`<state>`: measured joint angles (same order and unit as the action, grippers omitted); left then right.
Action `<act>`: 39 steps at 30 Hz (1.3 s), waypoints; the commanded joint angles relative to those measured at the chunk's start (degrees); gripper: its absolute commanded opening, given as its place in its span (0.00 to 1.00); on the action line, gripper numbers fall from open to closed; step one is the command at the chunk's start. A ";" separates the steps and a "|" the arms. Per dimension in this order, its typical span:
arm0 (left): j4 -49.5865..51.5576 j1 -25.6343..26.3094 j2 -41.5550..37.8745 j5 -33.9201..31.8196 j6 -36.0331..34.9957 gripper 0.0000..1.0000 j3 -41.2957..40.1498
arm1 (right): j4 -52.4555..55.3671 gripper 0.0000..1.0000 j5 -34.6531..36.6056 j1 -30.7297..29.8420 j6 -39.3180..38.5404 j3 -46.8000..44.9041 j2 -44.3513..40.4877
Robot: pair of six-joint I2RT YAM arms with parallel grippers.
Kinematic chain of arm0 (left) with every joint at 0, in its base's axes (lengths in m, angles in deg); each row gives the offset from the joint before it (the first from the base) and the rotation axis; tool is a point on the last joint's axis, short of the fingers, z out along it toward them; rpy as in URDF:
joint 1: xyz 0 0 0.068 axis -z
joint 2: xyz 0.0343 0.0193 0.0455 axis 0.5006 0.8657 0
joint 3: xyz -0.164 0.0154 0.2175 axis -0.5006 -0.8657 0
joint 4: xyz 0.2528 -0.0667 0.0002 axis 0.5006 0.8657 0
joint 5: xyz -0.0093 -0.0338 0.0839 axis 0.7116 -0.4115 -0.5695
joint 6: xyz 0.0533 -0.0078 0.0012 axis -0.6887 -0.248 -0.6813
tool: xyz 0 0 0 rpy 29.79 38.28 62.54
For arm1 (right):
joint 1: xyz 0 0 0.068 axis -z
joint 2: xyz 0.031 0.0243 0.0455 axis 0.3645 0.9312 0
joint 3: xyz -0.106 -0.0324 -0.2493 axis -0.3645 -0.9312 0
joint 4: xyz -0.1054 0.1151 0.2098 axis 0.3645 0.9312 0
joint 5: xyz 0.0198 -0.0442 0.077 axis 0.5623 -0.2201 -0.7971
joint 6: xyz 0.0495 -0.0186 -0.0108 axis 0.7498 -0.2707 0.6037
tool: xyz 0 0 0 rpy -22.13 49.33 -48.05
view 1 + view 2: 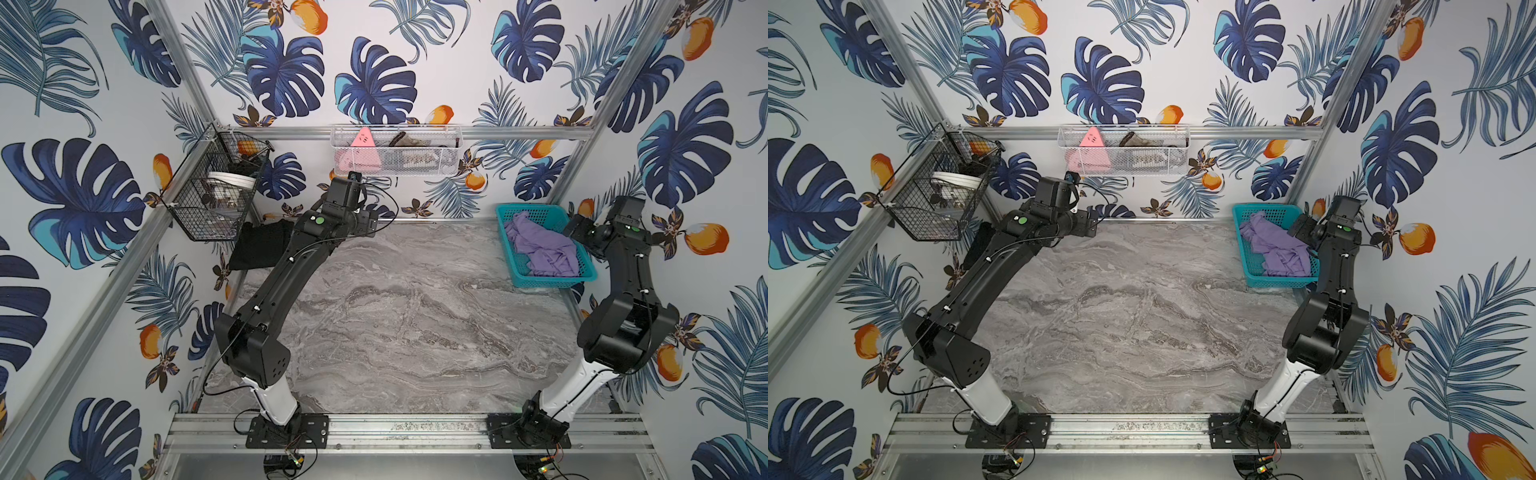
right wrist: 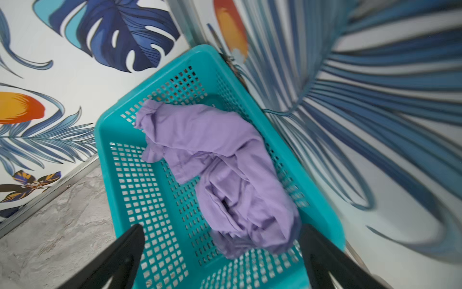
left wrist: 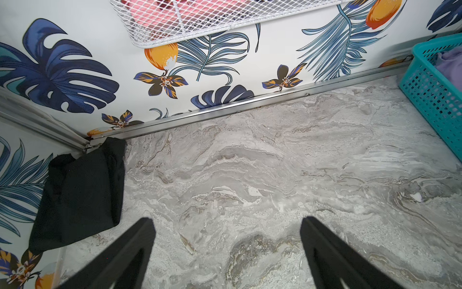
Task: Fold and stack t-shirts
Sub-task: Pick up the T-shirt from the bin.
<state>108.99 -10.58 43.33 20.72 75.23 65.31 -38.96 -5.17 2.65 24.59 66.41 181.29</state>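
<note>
The crumpled lavender shirt (image 2: 220, 175) lies in the teal basket (image 2: 103, 150) at the far right corner of the bench (image 1: 395, 316), with the right fingers (image 2: 120, 250) spread open above it. The folded black shirt (image 3: 80, 195) sits in the far left corner, near the open, empty left fingers (image 3: 130, 245).

The lavender-purple shirt (image 2: 225, 175) is lying crumpled in a loose, wrinkled heap inside the teal basket (image 2: 140, 190), bunching along one long side with a twisted end poking toward the basket's far wall. The black shirt (image 3: 80, 195) is lying folded into a flat, plain rectangle on the desk (image 3: 250, 175), sitting in the far left corner against the side wall (image 3: 22, 175), well apart from the basket.
</note>
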 commanded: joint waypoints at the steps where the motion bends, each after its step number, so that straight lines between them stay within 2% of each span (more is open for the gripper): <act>1: 0.09 -0.03 -0.54 1.24 -0.22 0.99 -1.53 | 0.67 1.00 -3.12 -2.63 -3.31 4.44 5.24; 4: 0.48 0.04 0.36 1.00 -1.12 0.99 -2.30 | 1.37 1.00 -5.12 -4.35 -3.89 10.54 12.49; 11: 2.13 1.66 3.92 -0.40 -4.33 0.99 0.03 | 2.68 1.00 -3.62 -4.78 -2.65 24.87 26.72; 17: 1.76 3.25 7.72 -2.56 -6.05 0.99 0.72 | 2.43 1.00 -2.48 -5.25 -2.46 27.12 31.98; 21: 1.71 4.20 10.05 -2.96 -6.38 0.99 1.78 | 1.17 1.00 1.88 -5.88 -3.13 26.81 34.69; 25: 2.48 5.24 12.97 -3.18 -6.50 0.99 4.23 | 0.23 1.00 3.49 -5.86 -3.35 32.01 40.41; 29: 3.04 6.14 16.14 -3.26 -6.43 0.99 6.51 | 0.85 1.00 2.19 -6.18 -2.56 37.73 46.13; 30: 3.00 6.28 16.85 -3.47 -6.41 0.99 6.89 | 0.96 0.94 2.09 -6.48 -3.05 38.51 47.00; 31: 2.98 6.53 17.54 -3.57 -6.41 0.99 7.25 | 1.03 0.57 2.20 -7.00 -3.94 39.07 47.77; 32: 2.95 6.72 18.20 -3.66 -6.41 0.99 7.74 | 0.96 0.07 4.54 -7.67 -4.40 39.24 48.16; 33: 2.97 6.97 18.79 -3.81 -6.49 0.99 8.16 | 0.56 0.00 7.91 -8.21 -4.20 39.06 48.39; 34: 2.78 7.23 19.28 -4.09 -6.67 0.99 8.62 | 0.18 0.00 10.19 -8.75 -3.96 39.07 48.34; 39: 2.39 8.61 20.46 -5.50 -7.59 0.99 12.52 | -1.27 0.00 12.76 -9.53 -3.18 37.69 44.32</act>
<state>112.48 -2.43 63.68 16.74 68.48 75.87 -42.59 5.86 -6.46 20.81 104.86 227.69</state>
